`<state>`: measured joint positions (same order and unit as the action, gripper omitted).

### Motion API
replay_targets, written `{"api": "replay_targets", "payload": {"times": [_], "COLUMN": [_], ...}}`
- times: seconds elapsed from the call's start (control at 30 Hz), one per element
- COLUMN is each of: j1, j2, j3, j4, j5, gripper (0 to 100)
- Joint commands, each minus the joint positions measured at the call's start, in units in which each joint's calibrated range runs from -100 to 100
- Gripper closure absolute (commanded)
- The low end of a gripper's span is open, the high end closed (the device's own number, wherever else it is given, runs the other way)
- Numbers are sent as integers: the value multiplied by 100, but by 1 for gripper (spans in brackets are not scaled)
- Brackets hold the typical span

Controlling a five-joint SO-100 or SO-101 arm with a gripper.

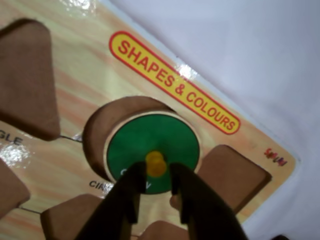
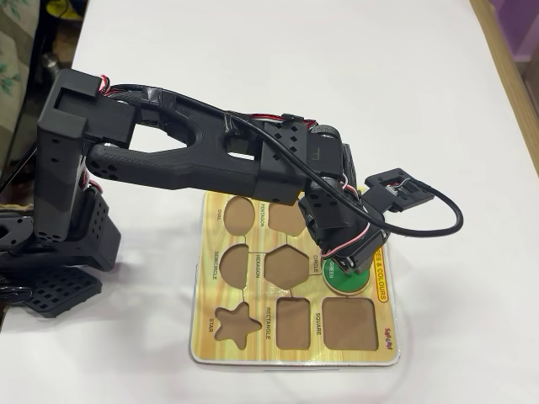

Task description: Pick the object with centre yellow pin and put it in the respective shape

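The green disc with its yellow centre knob hangs over the round brown CIRCLE recess of the yellow wood-grain board. It is offset to the right, leaving a brown crescent of the recess bare on the left. My gripper is shut on the knob, one dark finger on each side. In the overhead view the disc peeks out under the gripper at the board's right edge.
Around the circle lie empty brown recesses: a triangle to the left and a square to the right. From overhead, the star and square recesses sit along the board's near edge. The arm's base stands left on the white table.
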<state>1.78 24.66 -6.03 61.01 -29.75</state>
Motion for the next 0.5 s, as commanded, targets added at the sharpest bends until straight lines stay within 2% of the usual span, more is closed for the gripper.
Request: {"api": "replay_targets", "payload": {"times": [0.0,0.47], "j1": [-90,-266], "j2": [-39,-72], "j3": [-117,-135], "j4": [-60,-60], "j5": [4,4], "gripper": [98,99]}}
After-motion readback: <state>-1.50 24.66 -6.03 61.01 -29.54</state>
